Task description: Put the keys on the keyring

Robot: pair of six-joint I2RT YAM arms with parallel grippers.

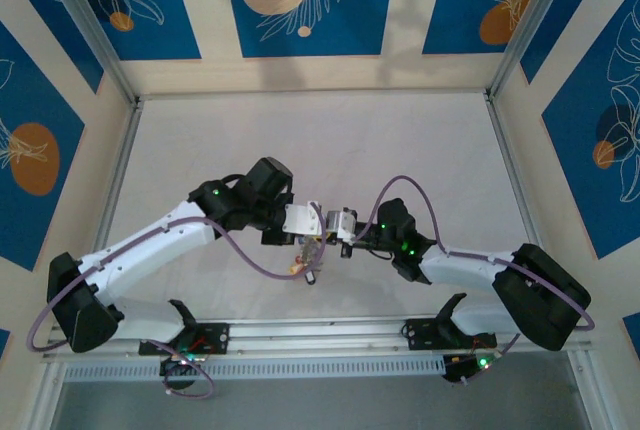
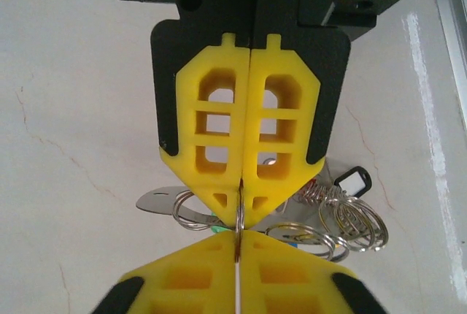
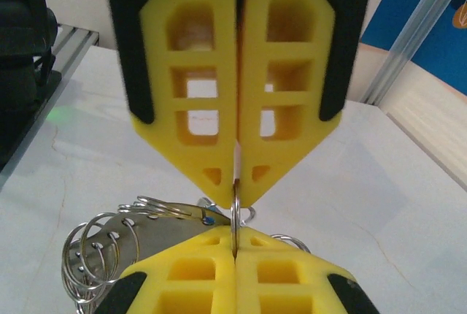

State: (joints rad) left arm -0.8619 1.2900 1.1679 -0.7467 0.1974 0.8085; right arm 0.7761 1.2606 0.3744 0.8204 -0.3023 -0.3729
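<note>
My two grippers meet tip to tip above the table, left gripper (image 1: 316,222) and right gripper (image 1: 342,226). Both are shut on the keyring (image 2: 238,220), a thin grey wire ring seen edge-on between the yellow pads. In the left wrist view my left gripper (image 2: 238,247) is at the bottom and the right gripper (image 2: 243,212) faces it from above. In the right wrist view the right gripper (image 3: 235,247) is below and the left gripper (image 3: 236,186) above, with the keyring (image 3: 234,215) pinched by both. The keys (image 1: 308,264) hang under the grippers as a cluster of small split rings (image 2: 352,223) with a white tag (image 2: 353,180).
A flat metal plate (image 3: 139,235) with holes carries several small rings (image 3: 91,252) beneath the jaws. The white table (image 1: 250,140) is fenced by aluminium rails (image 1: 120,180), and both arm bases (image 1: 195,338) sit on the near rail. Purple cables (image 1: 420,195) loop over the arms.
</note>
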